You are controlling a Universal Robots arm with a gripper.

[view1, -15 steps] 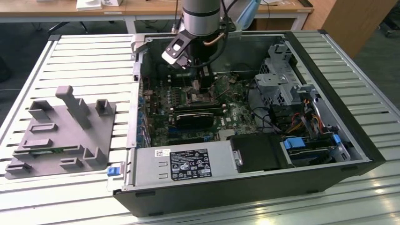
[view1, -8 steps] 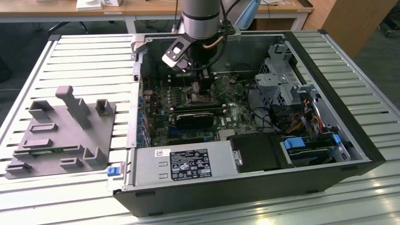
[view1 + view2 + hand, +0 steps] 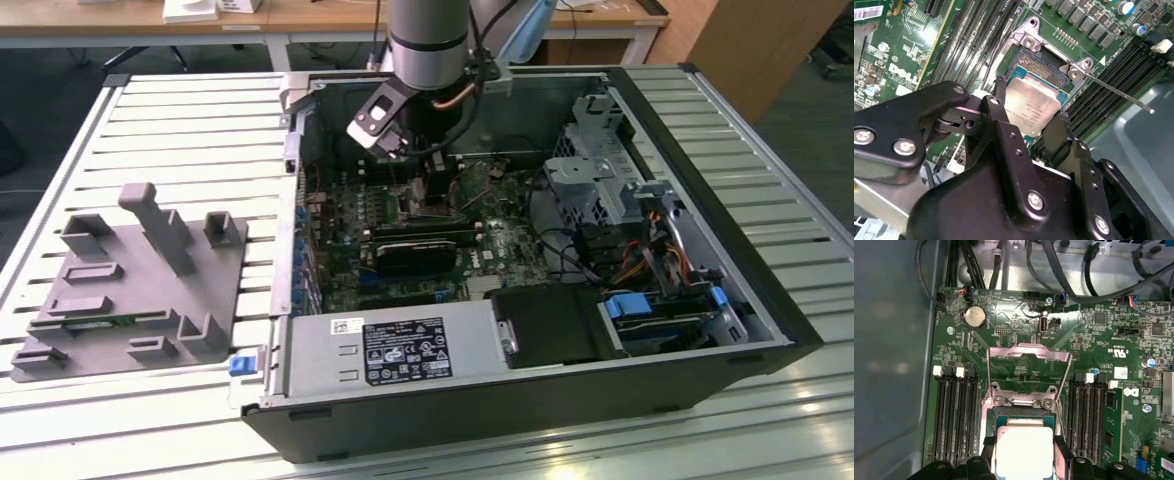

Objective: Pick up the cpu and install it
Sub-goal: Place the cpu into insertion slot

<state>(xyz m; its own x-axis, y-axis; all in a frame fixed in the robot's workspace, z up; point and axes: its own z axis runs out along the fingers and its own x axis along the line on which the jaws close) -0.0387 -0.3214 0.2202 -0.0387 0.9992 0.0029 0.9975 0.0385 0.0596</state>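
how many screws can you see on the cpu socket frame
2. One screw sits at one corner of the socket frame hinge end, the other screw at the opposite corner. More may be hidden under the cpu.

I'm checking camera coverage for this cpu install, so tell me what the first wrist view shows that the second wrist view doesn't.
First wrist view: the coin battery and the black cables past the board's edge.
Second wrist view: the thin lever swung out from the socket, and the black body behind the tool.
Both wrist views: the cpu between the tool's fingers at the socket, with memory slots on either side of it.
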